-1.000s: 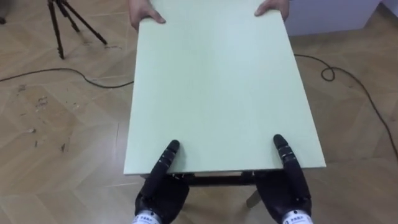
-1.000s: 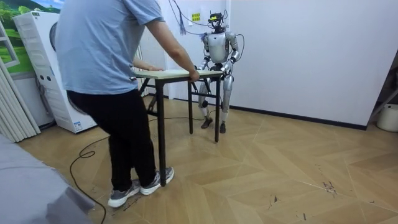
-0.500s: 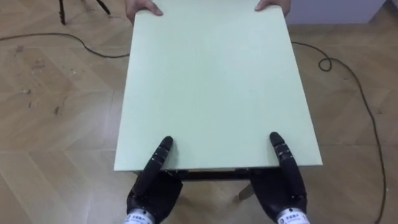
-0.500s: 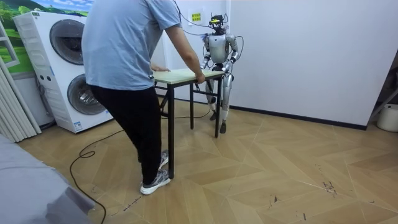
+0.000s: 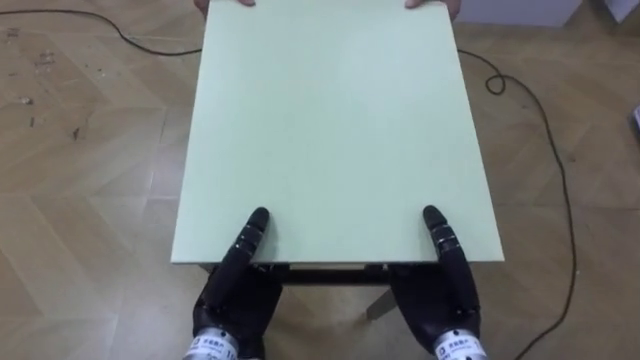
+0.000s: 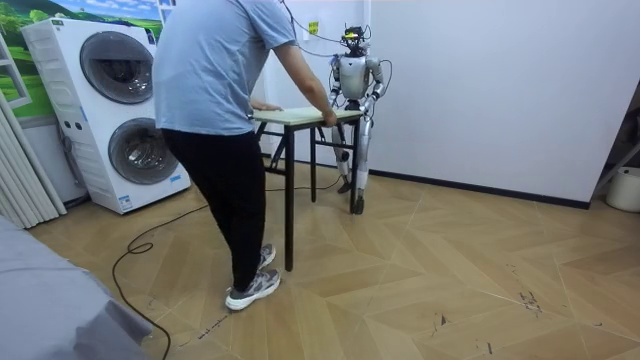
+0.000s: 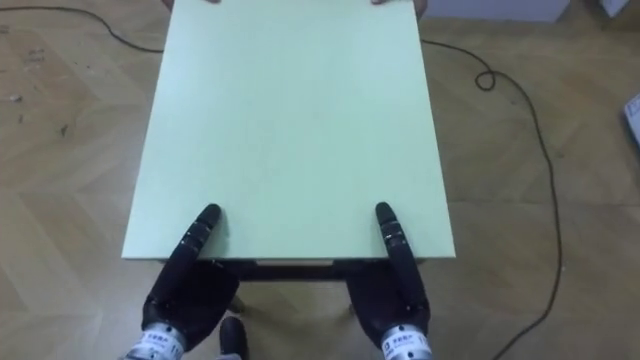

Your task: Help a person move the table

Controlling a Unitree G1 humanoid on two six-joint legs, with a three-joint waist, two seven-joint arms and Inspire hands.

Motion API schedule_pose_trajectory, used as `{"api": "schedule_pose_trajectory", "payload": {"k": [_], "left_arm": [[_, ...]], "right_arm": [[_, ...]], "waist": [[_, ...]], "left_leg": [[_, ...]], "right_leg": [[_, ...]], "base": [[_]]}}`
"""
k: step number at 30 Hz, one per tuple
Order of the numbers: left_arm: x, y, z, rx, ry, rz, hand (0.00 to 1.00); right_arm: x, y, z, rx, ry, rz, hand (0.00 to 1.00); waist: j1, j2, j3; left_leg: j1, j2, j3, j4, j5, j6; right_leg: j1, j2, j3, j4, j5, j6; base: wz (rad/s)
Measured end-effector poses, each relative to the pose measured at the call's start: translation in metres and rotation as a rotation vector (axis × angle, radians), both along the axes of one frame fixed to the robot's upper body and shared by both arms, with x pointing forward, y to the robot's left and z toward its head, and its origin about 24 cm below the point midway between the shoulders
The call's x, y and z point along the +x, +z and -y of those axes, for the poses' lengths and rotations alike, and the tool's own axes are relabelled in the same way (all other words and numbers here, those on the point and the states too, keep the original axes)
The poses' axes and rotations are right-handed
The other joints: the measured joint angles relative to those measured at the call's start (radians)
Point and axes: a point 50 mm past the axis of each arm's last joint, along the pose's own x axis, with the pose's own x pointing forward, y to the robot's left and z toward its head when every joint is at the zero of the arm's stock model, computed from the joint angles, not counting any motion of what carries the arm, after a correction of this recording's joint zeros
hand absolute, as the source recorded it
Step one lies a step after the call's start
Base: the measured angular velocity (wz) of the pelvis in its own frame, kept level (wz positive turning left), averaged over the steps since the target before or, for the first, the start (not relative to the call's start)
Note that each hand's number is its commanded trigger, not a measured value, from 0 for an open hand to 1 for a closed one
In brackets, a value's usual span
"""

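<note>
left hand (image 5: 236, 298) and right hand (image 5: 441, 296) sit wide apart at the desk's (image 5: 330, 120) near edge, balancing the person's (image 6: 215, 90) end; both are closed around that edge.

Robot (image 6: 352, 78) apparently silver-grey; person (image 6: 215, 60) in light-blue tee, black trousers

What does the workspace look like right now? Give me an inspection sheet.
surface: table, pale green top, bare
job's things: the table, held at its far end by a person
clutter: nothing seen
hands: left hand and right hand at the table's near edge, partly under it
cables: dark cable on the floor to the right of the table
surroundings: wood floor, stacked washers, white wall
</note>
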Motion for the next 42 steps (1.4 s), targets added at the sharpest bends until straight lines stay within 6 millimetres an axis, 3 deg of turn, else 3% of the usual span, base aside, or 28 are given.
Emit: {"api": "schedule_pose_trajectory", "payload": {"k": [1,2,5,6,8,9,10,11,14,18,20,24,28,30,31,32,33,34,35,37,38,39,40,42], "left_arm": [[-0.003,-0.002,-0.001,-0.007,0.011,-0.011,1.00],[-0.005,-0.003,0.001,-0.018,0.016,-0.021,1.00],[-0.004,-0.002,0.004,-0.027,0.015,-0.018,1.00],[-0.004,-0.002,0.004,-0.028,0.015,-0.016,1.00],[-0.001,-0.001,0.005,-0.030,0.015,-0.007,1.00],[0.000,0.000,0.006,-0.031,0.014,-0.003,1.00],[0.003,0.002,0.007,-0.032,0.010,0.006,1.00],[0.004,0.002,0.009,-0.037,0.010,0.009,1.00],[0.007,0.004,0.011,-0.035,0.001,0.013,1.00],[0.011,0.004,0.012,-0.028,-0.009,0.021,1.00],[0.011,0.002,0.013,-0.028,-0.007,0.011,1.00],[0.008,-0.004,0.014,-0.034,-0.010,-0.016,1.00],[0.005,-0.008,0.015,-0.048,-0.010,-0.042,1.00],[0.005,-0.008,0.015,-0.049,-0.010,-0.044,1.00],[0.005,-0.008,0.015,-0.052,-0.008,-0.044,1.00],[0.006,-0.008,0.017,-0.049,-0.012,-0.041,1.00],[0.006,-0.008,0.019,-0.047,-0.019,-0.048,1.00],[0.005,-0.009,0.021,-0.036,-0.030,-0.058,1.00],[0.004,-0.009,0.021,-0.031,-0.032,-0.059,1.00],[0.004,-0.009,0.020,-0.028,-0.031,-0.059,1.00],[0.005,-0.009,0.017,-0.022,-0.028,-0.058,1.00],[0.005,-0.009,0.017,-0.020,-0.026,-0.057,1.00],[0.005,-0.009,0.015,-0.015,-0.022,-0.055,1.00],[0.005,-0.009,0.014,-0.006,-0.014,-0.051,1.00]], "right_arm": [[-0.001,-0.001,0.001,-0.010,0.007,-0.003,1.00],[-0.002,-0.001,0.003,-0.020,0.011,-0.006,1.00],[-0.001,0.001,0.004,-0.026,0.007,0.005,1.00],[0.000,0.001,0.004,-0.025,0.004,0.007,1.00],[0.001,0.004,0.004,-0.027,-0.004,0.019,1.00],[0.001,0.004,0.004,-0.028,-0.007,0.024,1.00],[0.002,0.007,0.006,-0.039,-0.009,0.036,1.00],[0.002,0.008,0.007,-0.040,-0.012,0.041,1.00],[0.003,0.009,0.010,-0.054,-0.023,0.052,1.00],[0.004,0.010,0.011,-0.048,-0.035,0.054,1.00],[0.003,0.008,0.012,-0.053,-0.033,0.047,1.00],[0.000,0.006,0.013,-0.054,-0.027,0.031,1.00],[-0.004,0.002,0.013,-0.062,-0.016,0.013,1.00],[-0.004,0.002,0.015,-0.063,-0.013,0.008,1.00],[-0.003,0.002,0.016,-0.063,-0.015,0.010,1.00],[-0.004,0.002,0.016,-0.060,-0.024,0.007,1.00],[-0.007,0.001,0.016,-0.060,-0.028,-0.002,1.00],[-0.011,-0.002,0.017,-0.060,-0.044,-0.015,1.00],[-0.013,-0.002,0.018,-0.056,-0.054,-0.020,1.00],[-0.013,-0.002,0.017,-0.052,-0.056,-0.021,1.00],[-0.013,-0.002,0.016,-0.051,-0.054,-0.020,1.00],[-0.013,-0.002,0.015,-0.049,-0.054,-0.020,1.00],[-0.013,-0.002,0.012,-0.051,-0.050,-0.017,1.00],[-0.013,-0.002,0.011,-0.048,-0.049,-0.017,1.00]], "waist": [[0.008,0.018,0.0003],[0.003,0.035,-0.0003],[-0.021,0.070,-0.0005],[-0.028,0.073,-0.0003],[-0.053,0.090,0.0015],[-0.058,0.094,0.0017],[-0.061,0.102,0.0022],[-0.068,0.110,0.0006],[-0.123,0.124,-0.0010],[-0.128,0.125,-0.0010],[-0.123,0.124,-0.0012],[-0.119,0.121,-0.0024],[-0.120,0.088,-0.0049],[-0.124,0.076,-0.0080],[-0.132,0.065,-0.0145],[-0.136,0.060,-0.0142],[-0.137,0.060,-0.0141],[-0.139,0.058,-0.0147],[-0.139,0.054,-0.0152],[-0.125,0.053,-0.0147],[-0.106,0.049,-0.0151],[-0.102,0.048,-0.0148],[-0.094,0.046,-0.0152],[-0.091,0.044,-0.0145]], "left_leg": [[0.005,0.011,-0.002,0.161,-0.106,0.000],[0.021,0.020,-0.022,0.289,-0.175,-0.008],[0.138,0.033,-0.068,0.461,-0.268,-0.023],[0.177,0.033,-0.078,0.459,-0.271,-0.024],[0.330,0.030,-0.125,0.378,-0.300,-0.056],[0.362,0.029,-0.132,0.334,-0.324,-0.069],[0.402,0.022,-0.134,0.227,-0.383,-0.078],[0.420,0.013,-0.132,0.134,-0.407,-0.073],[0.460,-0.025,-0.119,-0.072,-0.409,-0.072],[0.467,-0.046,-0.103,-0.160,-0.408,-0.070],[0.467,-0.067,-0.096,-0.187,-0.391,-0.041],[0.467,-0.102,-0.088,-0.195,-0.374,-0.011],[0.456,-0.149,-0.055,-0.192,-0.352,0.030],[0.437,-0.160,-0.043,-0.193,-0.338,0.054],[0.415,-0.163,-0.029,-0.197,-0.318,0.071],[0.404,-0.157,0.038,-0.200,-0.303,0.078],[0.404,-0.148,0.076,-0.201,-0.297,0.078],[0.415,-0.140,0.111,-0.219,-0.282,0.078],[0.423,-0.138,0.141,-0.235,-0.267,0.077],[0.421,-0.139,0.154,-0.233,-0.260,0.076],[0.412,-0.140,0.157,-0.227,-0.258,0.072],[0.410,-0.141,0.156,-0.227,-0.255,0.068],[0.401,-0.140,0.154,-0.228,-0.251,0.063],[0.395,-0.137,0.140,-0.230,-0.241,0.058]], "right_leg": [[-0.003,0.001,-0.026,0.001,0.019,-0.003],[-0.012,0.006,-0.044,0.009,0.025,-0.012],[-0.041,0.020,-0.099,0.041,0.033,-0.030],[-0.052,0.022,-0.103,0.052,0.035,-0.032],[-0.097,0.022,-0.136,0.092,0.038,-0.037],[-0.112,0.022,-0.139,0.103,0.041,-0.035],[-0.142,0.018,-0.143,0.122,0.055,-0.035],[-0.162,0.013,-0.142,0.123,0.074,-0.031],[-0.206,-0.021,-0.112,0.114,0.123,-0.016],[-0.225,-0.040,-0.096,0.082,0.160,0.013],[-0.226,-0.050,-0.092,0.053,0.195,0.019],[-0.232,-0.072,-0.075,0.048,0.229,0.026],[-0.241,-0.106,-0.042,0.033,0.285,0.037],[-0.241,-0.114,-0.016,-0.014,0.354,0.056],[-0.239,-0.113,0.012,-0.063,0.405,0.086],[-0.235,-0.126,0.034,-0.045,0.391,0.101],[-0.231,-0.134,0.030,0.017,0.332,0.102],[-0.208,-0.146,0.027,0.142,0.210,0.101],[-0.164,-0.151,0.026,0.208,0.128,0.113],[-0.086,-0.146,0.043,0.194,0.063,0.127],[-0.055,-0.127,0.075,0.127,0.056,0.134],[-0.046,-0.119,0.080,0.096,0.057,0.132],[-0.036,-0.106,0.080,0.049,0.066,0.116],[-0.026,-0.087,0.082,0.003,0.090,0.105]], "base": [[-0.29],[-0.14],[0.22],[0.27],[0.30],[0.21],[0.05],[0.12],[0.52],[0.18],[0.00],[-0.04],[-0.07],[0.02],[0.21],[0.32],[0.46],[0.38],[0.28],[-0.14],[-0.28],[-0.26],[-0.20],[-0.13]]}}
